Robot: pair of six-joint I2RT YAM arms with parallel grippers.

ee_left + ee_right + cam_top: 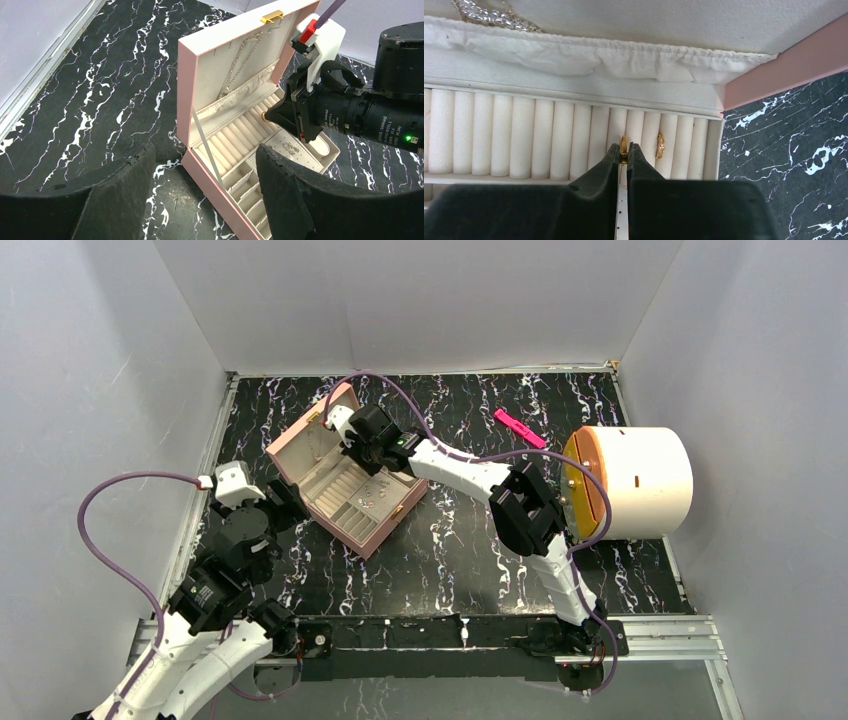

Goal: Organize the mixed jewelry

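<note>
The pink box (350, 502) sits open on the left half of the table (450, 560), closer to the far edge than the near one. Its lid (230, 60) stands up, with a gold clasp (271, 16) on the top rim. A thin shiny chain (234, 70) hangs inside the lid.

The right hand (624, 150) reaches down into the box from the right side. It is over the row of soft white rolls (524, 132) at the back of the box, just under the lid. Its two fingers (594, 185) are pinched almost together on a gold ring (623, 141). The ring stands up in a slot between two rolls, near the right end of the row. A second gold ring (660, 145) sits by itself in a slot just to the right. The hand is not touching that one.

Some tiny silvery studs (291, 147) lie on a pale pad in the front part of the box.

The left hand (285, 502) hangs just beside the box, on the side that faces the table's left edge. Its fingers (115, 185) are spread wide, and it holds nothing.

A bright pink bar (520, 427) lies near the far edge, on the right. A big white drum (640, 483) lies on its side at the right edge.
</note>
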